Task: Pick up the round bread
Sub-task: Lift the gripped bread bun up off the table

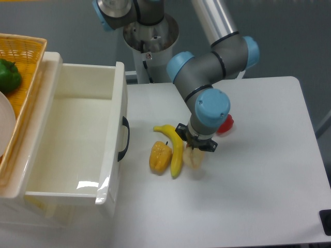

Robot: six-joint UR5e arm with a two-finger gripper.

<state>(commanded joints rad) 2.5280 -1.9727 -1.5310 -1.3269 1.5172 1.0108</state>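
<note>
Bread (194,159): pale bun, mid-surface, just right of banana (174,150); partly hidden under the pincer, so long axis cannot be told.
Pincer (195,153): pointing straight down onto bread, wrist directly above; whether fingers are clamped or apart cannot be told.
Pepper (160,157): left of banana.
Red item (226,124): behind wrist.

The claw (196,151) is largely hidden under the arm's own wrist; finger position cannot be determined. The bread (194,158), directly beneath it, shows only in part. A red item (226,124) just right of the claw is mostly covered by the wrist, identity unclear. Far left, the basket (23,49) and green vegetable (9,75) are cut by the frame edge.
</note>
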